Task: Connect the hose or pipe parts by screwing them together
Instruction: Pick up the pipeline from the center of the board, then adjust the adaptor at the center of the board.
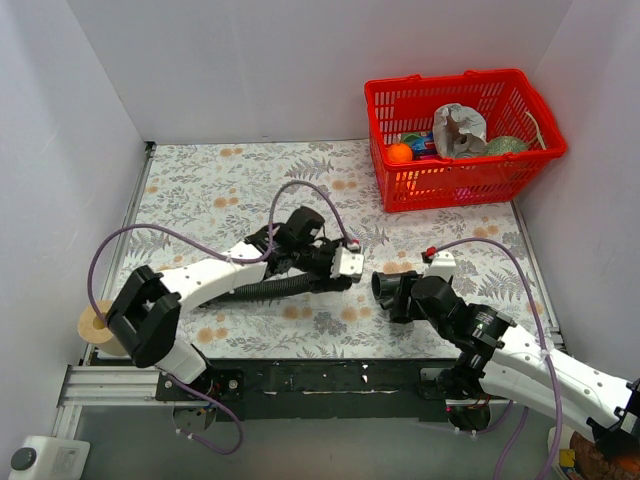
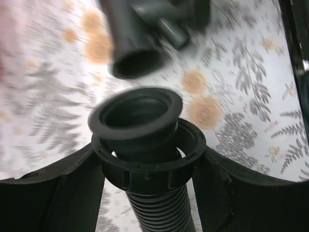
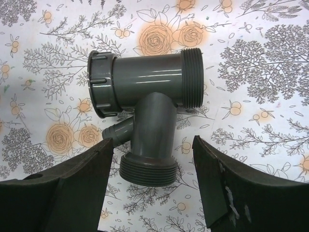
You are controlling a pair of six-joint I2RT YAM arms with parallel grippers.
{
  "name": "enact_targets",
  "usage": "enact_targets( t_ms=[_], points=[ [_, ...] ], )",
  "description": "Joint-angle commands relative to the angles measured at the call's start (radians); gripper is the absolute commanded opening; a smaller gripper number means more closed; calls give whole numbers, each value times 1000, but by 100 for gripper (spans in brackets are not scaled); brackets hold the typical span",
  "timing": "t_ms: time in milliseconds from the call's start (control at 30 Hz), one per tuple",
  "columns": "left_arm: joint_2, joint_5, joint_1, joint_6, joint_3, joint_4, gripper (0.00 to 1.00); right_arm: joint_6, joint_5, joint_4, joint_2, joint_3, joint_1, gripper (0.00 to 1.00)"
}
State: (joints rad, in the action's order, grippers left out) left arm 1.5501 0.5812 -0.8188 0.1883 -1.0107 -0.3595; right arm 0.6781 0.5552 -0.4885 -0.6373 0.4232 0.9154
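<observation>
Left end effector (image 2: 148, 166) clamps my hose (image 2: 137, 118) by its collar; the T fitting (image 2: 135, 53) lies mouth-first just ahead, slightly off-axis (not touching), right end effector (image 3: 152, 141) apart around it.

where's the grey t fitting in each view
top external: grey T fitting right of centre, facing the black hose end
left wrist: top centre, blurred, beyond the hose collar
right wrist: centre, between the right gripper fingers
shared landmark: floral table cover
</observation>
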Motion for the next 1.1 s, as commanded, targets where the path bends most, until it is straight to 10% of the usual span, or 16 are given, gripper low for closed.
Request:
enact_targets(
  t_ms=[0,267,1067],
  points=[
    [-178,11,40,-128,-135,86,5,32,81,-44,21,51,-6,74],
    [-392,-101,86,-387,-167,330,4,48,118,-15,-79,54,-7,74],
    [-562,-294,86,-452,-384,332,19,-5,78,9,-334,187,-33,70]
  ],
)
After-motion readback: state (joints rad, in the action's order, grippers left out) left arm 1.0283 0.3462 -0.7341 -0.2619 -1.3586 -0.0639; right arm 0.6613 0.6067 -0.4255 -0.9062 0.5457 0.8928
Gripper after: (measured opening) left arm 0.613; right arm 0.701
